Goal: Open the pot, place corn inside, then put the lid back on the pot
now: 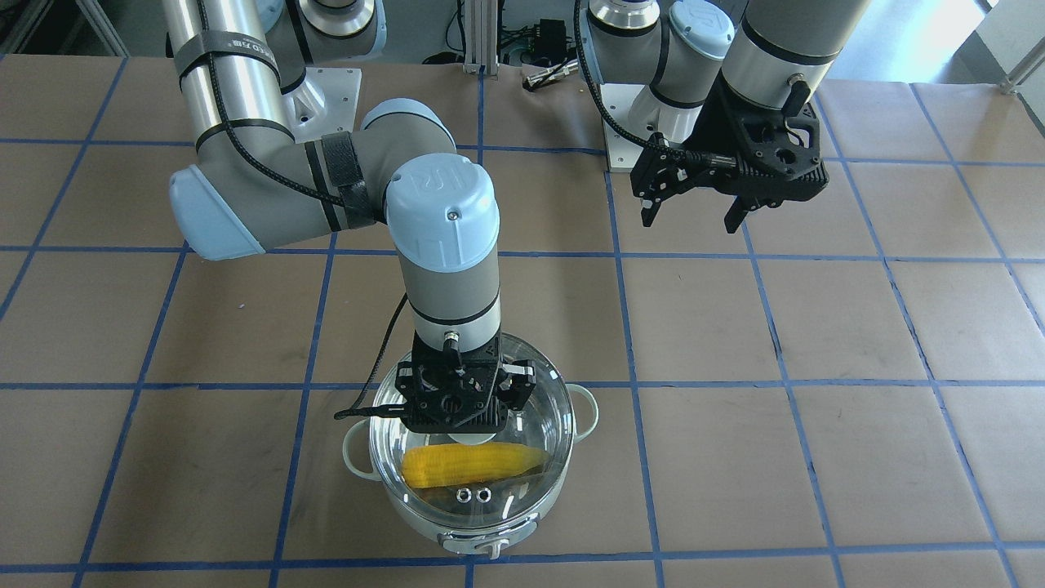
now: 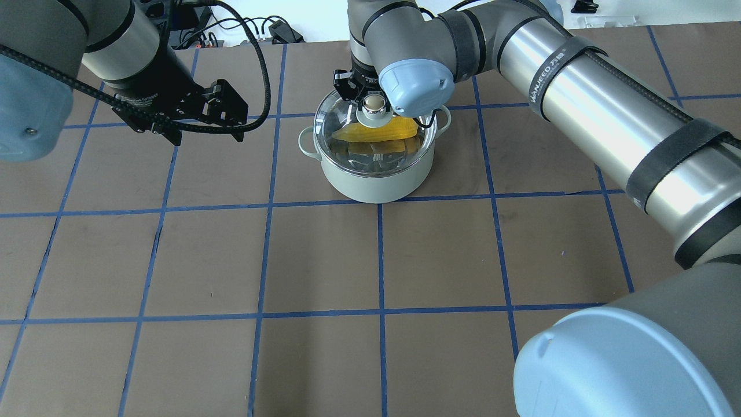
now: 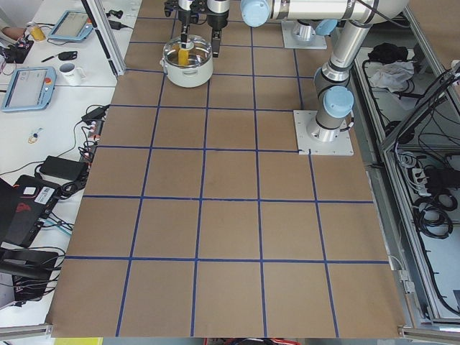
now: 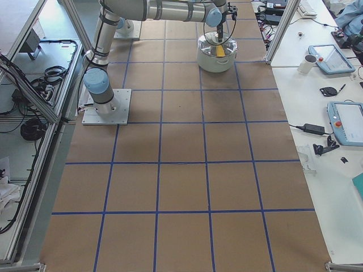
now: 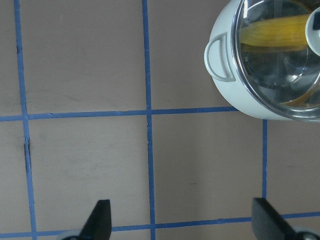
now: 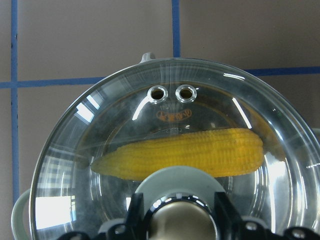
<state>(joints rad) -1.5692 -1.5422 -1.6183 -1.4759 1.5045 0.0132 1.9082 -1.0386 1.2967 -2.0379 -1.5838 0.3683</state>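
The pale green pot point(image 1: 482, 532) stands on the table with the glass lid point(image 1: 543, 425) seated on it. The yellow corn point(image 1: 473, 464) lies inside, seen through the glass, also in the right wrist view point(image 6: 185, 152). My right gripper point(image 1: 461, 408) points straight down over the lid's middle, its fingers point(image 6: 136, 212) pressed against either side of the beige knob point(image 2: 374, 104). My left gripper point(image 1: 694, 204) is open and empty, held above the table well away from the pot; its view shows the pot point(image 5: 235, 95) at the upper right.
The table is brown paper with a blue tape grid point(image 2: 379, 260). The arm bases point(image 1: 326, 90) stand at the robot's side. Tablets, a mug and cables lie on side benches point(image 3: 43, 79) beyond the table's edge.
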